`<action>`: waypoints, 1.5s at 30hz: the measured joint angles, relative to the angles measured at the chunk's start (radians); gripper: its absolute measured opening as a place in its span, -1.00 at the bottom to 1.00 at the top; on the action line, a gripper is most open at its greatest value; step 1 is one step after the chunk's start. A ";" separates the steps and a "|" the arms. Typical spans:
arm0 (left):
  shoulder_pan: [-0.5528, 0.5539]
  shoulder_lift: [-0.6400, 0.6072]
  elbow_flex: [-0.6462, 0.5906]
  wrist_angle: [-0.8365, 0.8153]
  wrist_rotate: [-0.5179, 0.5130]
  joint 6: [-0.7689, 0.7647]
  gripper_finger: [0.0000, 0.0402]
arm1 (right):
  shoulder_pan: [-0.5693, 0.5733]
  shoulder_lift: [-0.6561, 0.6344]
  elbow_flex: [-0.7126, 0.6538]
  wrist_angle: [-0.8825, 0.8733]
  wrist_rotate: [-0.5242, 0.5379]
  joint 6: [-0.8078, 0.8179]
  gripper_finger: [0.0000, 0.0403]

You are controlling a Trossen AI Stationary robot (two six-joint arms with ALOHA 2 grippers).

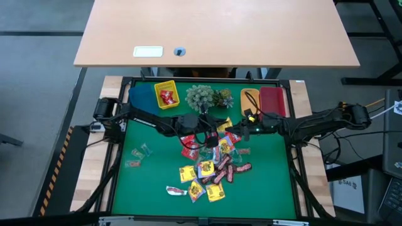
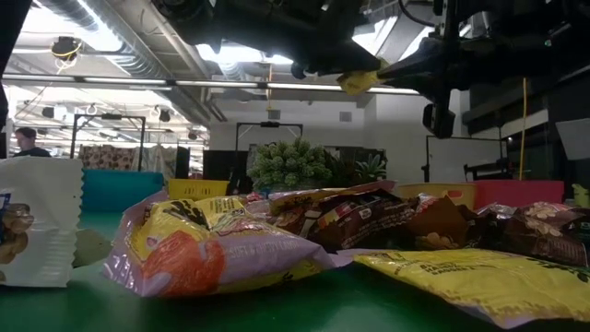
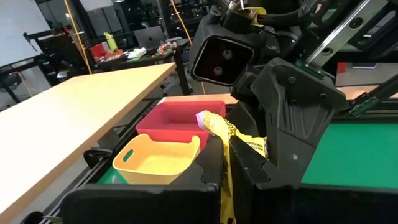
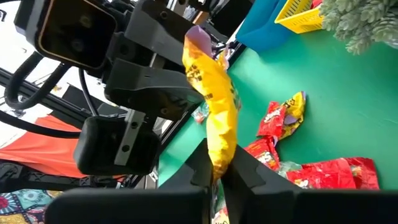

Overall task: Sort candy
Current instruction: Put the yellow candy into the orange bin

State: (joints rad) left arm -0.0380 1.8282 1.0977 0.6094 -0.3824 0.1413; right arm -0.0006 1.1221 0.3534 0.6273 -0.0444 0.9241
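Note:
A yellow candy packet (image 1: 224,123) hangs in the air between my two grippers above the middle of the green mat. My left gripper (image 3: 224,186) and my right gripper (image 4: 217,171) face each other, and each is shut on this packet. In the low view the yellow packet (image 2: 361,81) shows high up between the dark arms. The candy pile (image 1: 210,166) of red packets, yellow packets and dark bars lies on the mat below them. A few clear wrappers (image 1: 139,154) lie apart to the left. My left gripper pinches one end of the yellow packet (image 3: 225,163) between its two fingers, coming level from the table's left. The packet is lifted clear and runs on to the other gripper. My right gripper pinches the opposite end of the yellow packet (image 4: 219,149) between its two fingers, coming level from the table's right. The packet stands out beyond the fingers toward the left gripper, clear of the mat.
Along the mat's far edge stand a blue bin (image 1: 141,95), a yellow bin (image 1: 166,94) holding red candy, a grey-green plant cluster (image 1: 207,97), an orange bin (image 1: 250,99) and a red bin (image 1: 272,100). A wooden table (image 1: 213,31) lies beyond.

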 joint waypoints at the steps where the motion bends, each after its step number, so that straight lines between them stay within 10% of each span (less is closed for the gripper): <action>1: 0.000 0.000 0.000 0.000 0.006 0.000 -1.00 | 0.000 0.000 0.000 0.000 0.000 0.000 -0.93; 17: -0.001 0.000 0.000 0.004 0.036 -0.034 -0.32 | -0.082 -0.060 0.000 -0.109 -0.001 -0.043 -0.97; 45: -0.002 0.000 0.000 -0.020 0.037 -0.035 -0.29 | -0.465 -0.289 -0.001 -0.732 0.279 -0.079 -0.94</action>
State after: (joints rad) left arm -0.0399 1.8282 1.0973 0.5892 -0.3458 0.1062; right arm -0.4656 0.8330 0.3527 -0.1051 0.2349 0.8455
